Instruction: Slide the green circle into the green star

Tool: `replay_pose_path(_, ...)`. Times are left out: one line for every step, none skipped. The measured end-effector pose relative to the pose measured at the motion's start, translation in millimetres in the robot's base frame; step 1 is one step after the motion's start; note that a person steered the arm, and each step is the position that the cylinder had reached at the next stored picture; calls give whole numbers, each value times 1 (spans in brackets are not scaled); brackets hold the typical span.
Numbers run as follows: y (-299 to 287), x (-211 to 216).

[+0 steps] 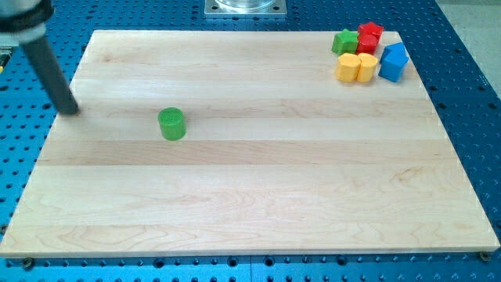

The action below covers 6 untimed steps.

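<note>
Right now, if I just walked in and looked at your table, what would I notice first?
You'd likely spot the lone green circle sitting by itself on the wooden board, toward the view's left. Next, the bright huddle in the view's top right corner: a green star, red blocks, yellow blocks and two blue blocks. My tip sits at the board's left edge, left of the green circle and apart from it.
</note>
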<state>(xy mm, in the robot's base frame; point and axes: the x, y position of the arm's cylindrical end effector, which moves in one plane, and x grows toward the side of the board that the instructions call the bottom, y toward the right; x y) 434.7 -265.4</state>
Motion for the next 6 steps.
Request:
replay_pose_path(71,46)
replay_pose_path(152,26)
replay_pose_path(215,-12)
replay_pose_path(215,-15)
replay_pose_path(190,-15)
replay_pose_path(180,1)
